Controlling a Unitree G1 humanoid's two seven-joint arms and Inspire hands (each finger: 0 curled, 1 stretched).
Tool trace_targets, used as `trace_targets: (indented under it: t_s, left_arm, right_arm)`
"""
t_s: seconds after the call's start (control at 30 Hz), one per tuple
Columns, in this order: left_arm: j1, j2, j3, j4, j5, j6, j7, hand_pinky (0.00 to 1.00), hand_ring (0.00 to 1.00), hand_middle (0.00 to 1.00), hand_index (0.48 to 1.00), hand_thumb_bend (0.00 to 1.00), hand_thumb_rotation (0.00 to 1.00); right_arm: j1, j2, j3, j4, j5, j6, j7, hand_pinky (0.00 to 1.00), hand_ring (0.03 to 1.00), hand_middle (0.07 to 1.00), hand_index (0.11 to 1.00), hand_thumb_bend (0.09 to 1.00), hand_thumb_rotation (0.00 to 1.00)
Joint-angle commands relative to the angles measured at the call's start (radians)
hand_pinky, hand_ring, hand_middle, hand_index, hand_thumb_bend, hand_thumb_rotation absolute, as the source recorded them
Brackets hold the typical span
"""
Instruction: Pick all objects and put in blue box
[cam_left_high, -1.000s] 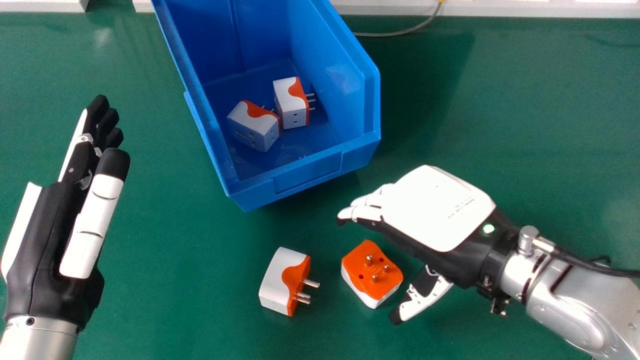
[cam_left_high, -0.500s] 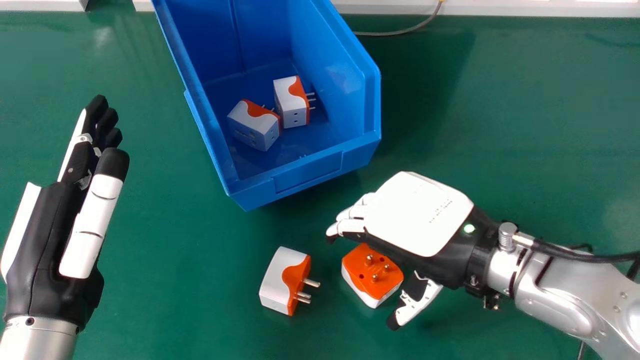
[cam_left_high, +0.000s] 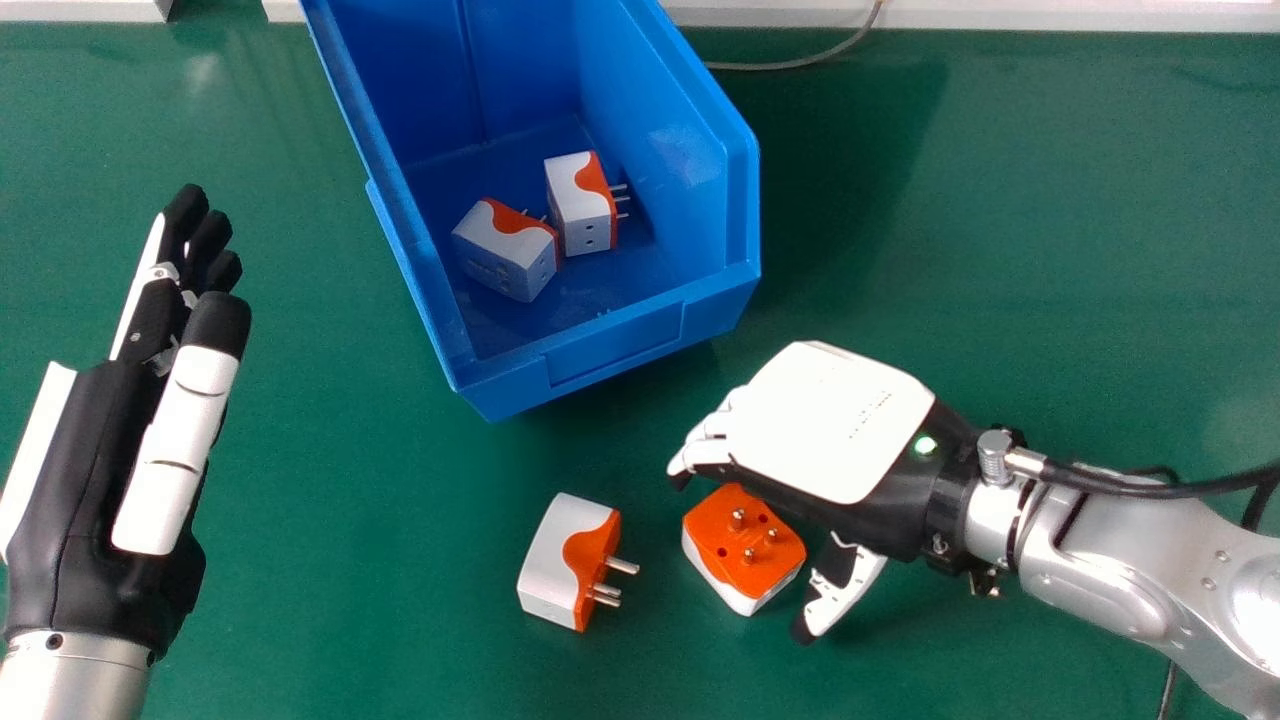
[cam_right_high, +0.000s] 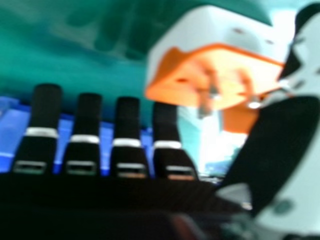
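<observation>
In the head view my right hand (cam_left_high: 820, 425) hovers palm down beside an orange and white plug adapter (cam_left_high: 745, 548), which lies pins up between its fingers and thumb, not gripped. The right hand view has this adapter (cam_right_high: 215, 60) between the relaxed fingers (cam_right_high: 127, 130) and the thumb. A second adapter (cam_left_high: 568, 560) lies on the table to the left, pins pointing right. Two more adapters (cam_left_high: 505, 250) (cam_left_high: 583, 203) rest inside the blue box (cam_left_high: 615, 345). My left hand (cam_left_high: 120, 450) stays at the left with straight fingers, holding nothing.
The green table (cam_left_high: 1040, 220) carries everything. Beyond the box, a grey cable (cam_left_high: 790, 66) runs near the white edge (cam_left_high: 1000, 14) at the back. A black cable (cam_left_high: 1120, 488) trails along my right forearm.
My right hand has moved left and lower over the adapter, its fingers bending slightly downward. My left hand has shifted very slightly left. The adapters and box have kept their places.
</observation>
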Motion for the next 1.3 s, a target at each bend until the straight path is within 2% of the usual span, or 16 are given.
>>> trace_targets:
  t_s: [0.0, 0.1, 0.2, 0.33, 0.57, 0.83, 0.93, 1.03, 1.17, 1.27]
  left_arm:
    - [0.003, 0.005, 0.012, -0.032, -0.001, 0.001, 0.007, 1.0, 1.0, 1.0, 0.998, 0.76, 0.99]
    - [0.0, 0.004, 0.012, -0.036, -0.002, 0.008, 0.013, 1.0, 1.0, 1.0, 0.996, 0.76, 0.99]
    - [-0.002, 0.006, 0.013, -0.035, -0.01, 0.012, 0.013, 1.0, 1.0, 1.0, 0.993, 0.76, 0.98]
    - [-0.004, 0.006, 0.013, -0.035, -0.005, 0.01, 0.017, 1.0, 1.0, 1.0, 0.991, 0.77, 0.98]
    - [-0.005, 0.008, 0.012, -0.041, -0.006, 0.02, 0.021, 1.0, 1.0, 1.0, 0.995, 0.79, 0.98]
    - [-0.005, 0.005, 0.011, -0.043, -0.007, 0.014, 0.021, 1.0, 1.0, 1.0, 0.999, 0.79, 0.97]
    - [-0.002, 0.004, 0.011, -0.052, -0.009, 0.022, 0.023, 1.0, 1.0, 1.0, 1.0, 0.79, 0.97]
    - [0.0, 0.005, 0.011, -0.054, -0.01, 0.022, 0.02, 1.0, 1.0, 1.0, 1.0, 0.79, 0.97]
    - [0.004, 0.003, 0.011, -0.059, -0.004, 0.026, 0.025, 1.0, 1.0, 1.0, 1.0, 0.8, 0.97]
    - [0.005, 0.003, 0.011, -0.06, -0.006, 0.029, 0.025, 1.0, 1.0, 1.0, 1.0, 0.8, 0.97]
  right_arm:
    - [-0.035, -0.004, 0.002, 0.006, 0.005, -0.006, -0.015, 0.61, 0.76, 0.782, 0.757, 0.753, 0.33]
    - [-0.045, -0.008, 0.008, 0.018, 0.002, -0.009, -0.023, 0.61, 0.76, 0.782, 0.76, 0.747, 0.33]
    - [-0.051, -0.01, 0.015, 0.015, -0.003, -0.003, -0.008, 0.62, 0.759, 0.783, 0.761, 0.741, 0.33]
    - [-0.054, -0.008, 0.023, 0.017, -0.005, 0.005, -0.005, 0.63, 0.764, 0.787, 0.764, 0.729, 0.33]
    - [-0.069, -0.008, 0.039, 0.034, -0.018, 0.009, -0.002, 0.62, 0.761, 0.784, 0.761, 0.731, 0.33]
    - [-0.073, -0.009, 0.056, 0.059, -0.035, -0.007, -0.024, 0.61, 0.754, 0.776, 0.752, 0.724, 0.34]
    - [-0.077, -0.011, 0.066, 0.066, -0.039, -0.013, -0.021, 0.61, 0.752, 0.774, 0.748, 0.728, 0.33]
    - [-0.078, -0.013, 0.073, 0.06, -0.033, -0.006, 0.008, 0.61, 0.75, 0.769, 0.742, 0.73, 0.33]
    - [-0.085, -0.016, 0.081, 0.067, -0.043, -0.01, 0.002, 0.61, 0.75, 0.767, 0.739, 0.728, 0.32]
    - [-0.09, -0.019, 0.087, 0.069, -0.05, -0.012, 0.0, 0.61, 0.747, 0.763, 0.735, 0.729, 0.32]
